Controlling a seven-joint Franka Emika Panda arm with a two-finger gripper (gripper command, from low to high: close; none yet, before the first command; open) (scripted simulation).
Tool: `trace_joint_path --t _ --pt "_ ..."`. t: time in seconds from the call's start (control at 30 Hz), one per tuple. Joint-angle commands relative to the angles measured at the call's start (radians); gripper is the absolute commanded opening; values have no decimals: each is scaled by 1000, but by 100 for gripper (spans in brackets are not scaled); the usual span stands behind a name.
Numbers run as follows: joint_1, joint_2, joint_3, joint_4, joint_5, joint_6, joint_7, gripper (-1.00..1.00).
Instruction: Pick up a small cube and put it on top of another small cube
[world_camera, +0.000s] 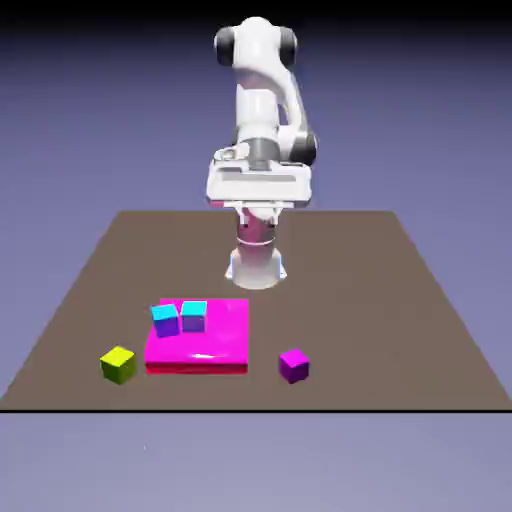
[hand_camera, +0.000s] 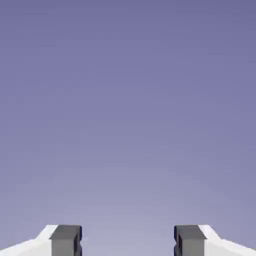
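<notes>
A small purple-magenta cube sits on the brown table near the front edge, toward the exterior view's right. My gripper hangs high above the table's far half, well away from the cube. In the hand view the gripper is open: its two grey fingertips stand wide apart with only the blue-violet backdrop between them. No cube appears in the hand view.
A flat magenta slab lies left of the purple-magenta cube, carrying two cyan-topped bluish-purple cubes side by side at its far left corner. A yellow-green cube rests on the table left of the slab.
</notes>
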Motion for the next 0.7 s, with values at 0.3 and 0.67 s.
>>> trace_joint_path --t 0.3,0.67 --pt "-203 325 239 117 15 -151 435 0" --pt "-427 682 502 246 32 -317 913 0"
